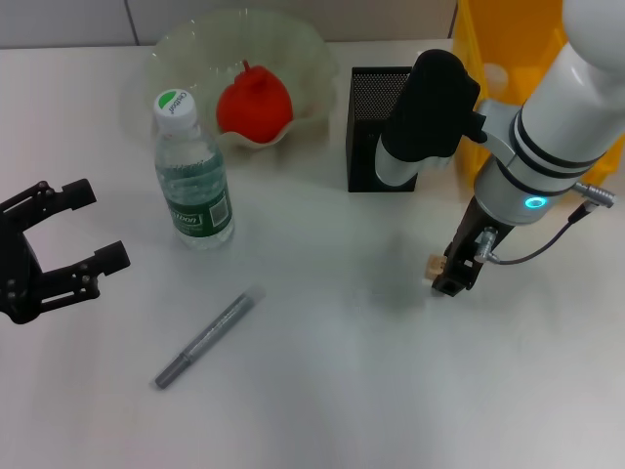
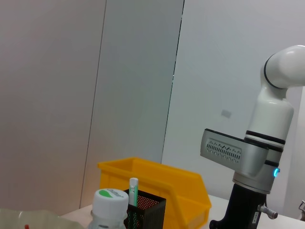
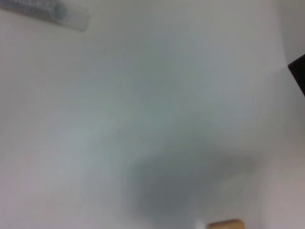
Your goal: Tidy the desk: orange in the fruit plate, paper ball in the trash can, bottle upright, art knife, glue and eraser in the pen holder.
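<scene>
The right gripper (image 1: 447, 274) hangs above the bench (image 1: 332, 371), its fingers part open around the eraser (image 1: 431, 263). The left gripper (image 1: 93, 230) waits with fingers spread wide, the bottle (image 1: 191, 176) upright just beyond them.

The orange (image 1: 255, 104) is held in the fruit plate (image 1: 195, 49) at the back. The bottle (image 1: 191, 176) is stood in front of it, the art knife (image 1: 204, 339) laid nearer. The pen holder (image 1: 369, 117) is placed right, the trash can (image 1: 508, 49) beyond.
</scene>
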Robot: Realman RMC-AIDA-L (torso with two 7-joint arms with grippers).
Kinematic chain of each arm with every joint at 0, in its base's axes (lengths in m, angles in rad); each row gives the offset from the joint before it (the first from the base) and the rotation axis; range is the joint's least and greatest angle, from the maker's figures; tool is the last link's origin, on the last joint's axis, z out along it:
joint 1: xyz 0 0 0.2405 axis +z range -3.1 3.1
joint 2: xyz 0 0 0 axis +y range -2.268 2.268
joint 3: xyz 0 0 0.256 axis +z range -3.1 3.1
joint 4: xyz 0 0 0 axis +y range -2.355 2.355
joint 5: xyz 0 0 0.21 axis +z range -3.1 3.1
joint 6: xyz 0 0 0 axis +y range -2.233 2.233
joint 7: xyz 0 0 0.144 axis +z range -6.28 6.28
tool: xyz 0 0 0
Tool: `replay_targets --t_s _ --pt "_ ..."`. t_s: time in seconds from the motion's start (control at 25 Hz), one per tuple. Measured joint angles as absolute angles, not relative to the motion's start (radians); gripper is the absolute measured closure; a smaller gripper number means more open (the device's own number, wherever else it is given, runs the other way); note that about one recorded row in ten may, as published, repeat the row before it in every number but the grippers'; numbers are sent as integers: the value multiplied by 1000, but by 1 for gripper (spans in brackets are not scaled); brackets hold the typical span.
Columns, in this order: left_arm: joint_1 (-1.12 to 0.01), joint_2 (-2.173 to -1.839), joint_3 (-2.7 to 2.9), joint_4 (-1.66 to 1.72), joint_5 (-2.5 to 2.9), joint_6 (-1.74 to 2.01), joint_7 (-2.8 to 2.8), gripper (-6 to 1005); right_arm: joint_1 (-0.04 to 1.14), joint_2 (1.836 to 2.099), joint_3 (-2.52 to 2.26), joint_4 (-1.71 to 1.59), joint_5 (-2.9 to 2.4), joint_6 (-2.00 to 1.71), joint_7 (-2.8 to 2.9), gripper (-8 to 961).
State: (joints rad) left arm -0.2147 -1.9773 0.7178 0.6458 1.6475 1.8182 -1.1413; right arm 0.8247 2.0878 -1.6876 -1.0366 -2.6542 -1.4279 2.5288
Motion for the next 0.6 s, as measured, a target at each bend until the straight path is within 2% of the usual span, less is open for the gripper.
replay_targets --t_s 0.16,0.36,0.52,0.6 --pt "-215 -1977 718 646 1647 1818 -1141 122 832 2088 -1689 -1014 -2654 -1427 2529 542" --pt "-212 -1977 718 646 1647 1817 -1141 122 834 2088 -1681 -1012 -2656 -1427 2534 613" --pt "-212 -1977 718 646 1647 1815 -1139 122 801 2083 -1672 -1139 -2672 -1470 2557 670" --pt "-212 -1977 718 646 1647 1815 -1139 122 755 2083 -1634 -1323 -2714 -1525 2570 698"
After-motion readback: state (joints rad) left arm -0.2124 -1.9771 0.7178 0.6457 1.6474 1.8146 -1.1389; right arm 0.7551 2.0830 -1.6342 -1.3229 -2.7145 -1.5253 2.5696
